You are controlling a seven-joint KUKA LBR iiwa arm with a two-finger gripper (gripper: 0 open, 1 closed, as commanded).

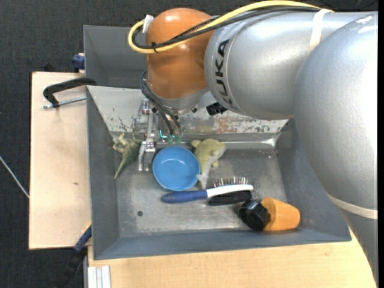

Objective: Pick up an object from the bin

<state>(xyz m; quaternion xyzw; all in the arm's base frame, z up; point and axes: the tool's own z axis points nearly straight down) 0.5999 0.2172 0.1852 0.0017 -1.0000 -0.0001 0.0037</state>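
Hanging over the far-left part of the grey metal bin, the arm comes in from the right, with an orange wrist cover and a yellow cable looped above it.

End effector: low in the bin, near the far wall. Its tip sits at the left rim of a round blue bowl, touching it or very nearly so. A green toy figure lies just to its left. From this angle the wrist hides much of the mechanism, so I cannot tell whether the end effector is open or closed. It is possibly straddling the bowl's left rim, but the view does not settle that. Nothing can be confirmed as gripped.

Blue bowl: upright, mouth up, on the bin floor left of centre.

Other contents:
- A pale yellowish soft toy lies just right of the bowl, against its far-right edge.
- A brush with a blue handle and a dark head lies flat on the near side of the bowl, its handle pointing left.
- An orange bottle with a black cap lies on its side at the near right, with the cap end close to the brush head.
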